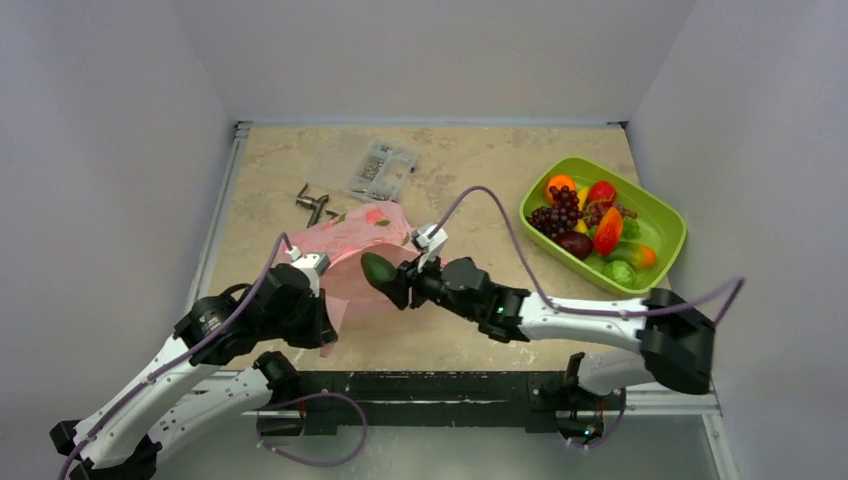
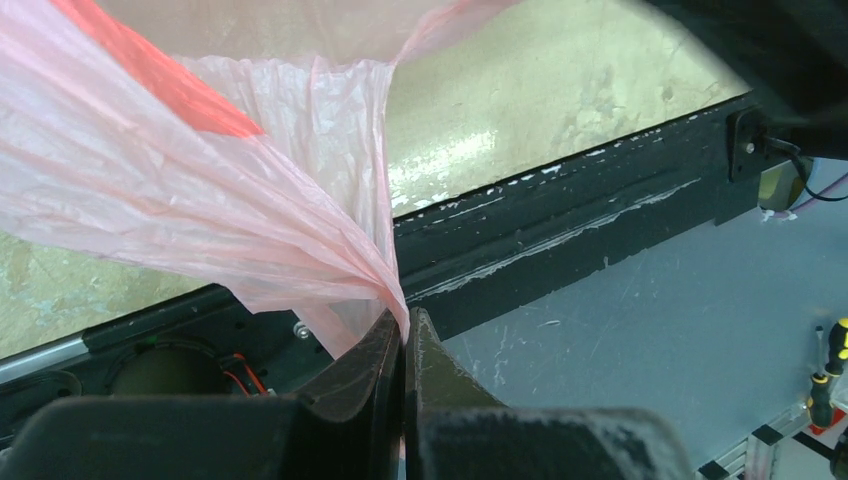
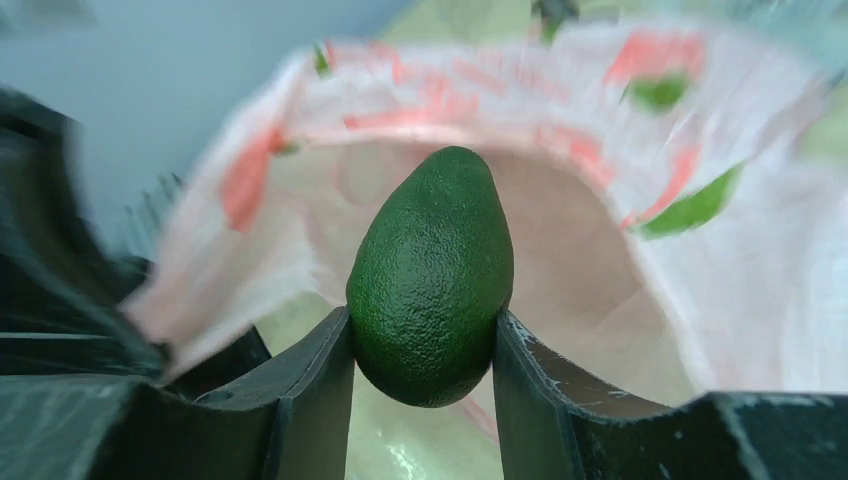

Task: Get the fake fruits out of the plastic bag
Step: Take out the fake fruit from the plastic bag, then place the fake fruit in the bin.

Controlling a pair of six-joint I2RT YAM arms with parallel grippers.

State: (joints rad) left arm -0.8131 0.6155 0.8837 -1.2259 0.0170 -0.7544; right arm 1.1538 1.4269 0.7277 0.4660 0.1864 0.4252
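We are clamping our right gripper (image 3: 425, 335) on one avocado (image 3: 432, 275). It is a dark green, pebbly-skinned, pear-shaped fruit, standing narrow end up between the two fingers, which are pressing on its lower sides. It is hanging at the open mouth of the bag (image 3: 700, 270), and the film is framing it from behind.

We are pinching a gathered fold of that bag with our left gripper (image 2: 405, 325), its fingers drawn together on the film near the table's (image 2: 560, 90) near edge. There is one bag: thin, crinkled, translucent pink, printed with red shapes and green leaves, lying mid-table.

The other fruits are sitting in one lime-green tray (image 1: 662, 213) at far right, well apart from the bag. There we are counting one orange (image 1: 560, 185), one strawberry (image 1: 601, 192), one bunch of purple grapes (image 1: 556, 215), one plum (image 1: 574, 244), one mango (image 1: 608, 231) and one round green fruit (image 1: 620, 272). Yellow bits are showing between them, so we cannot tell the full count.

Beyond the bag, one clear box (image 1: 381, 170) and one metal part (image 1: 313, 203) are lying on the table.
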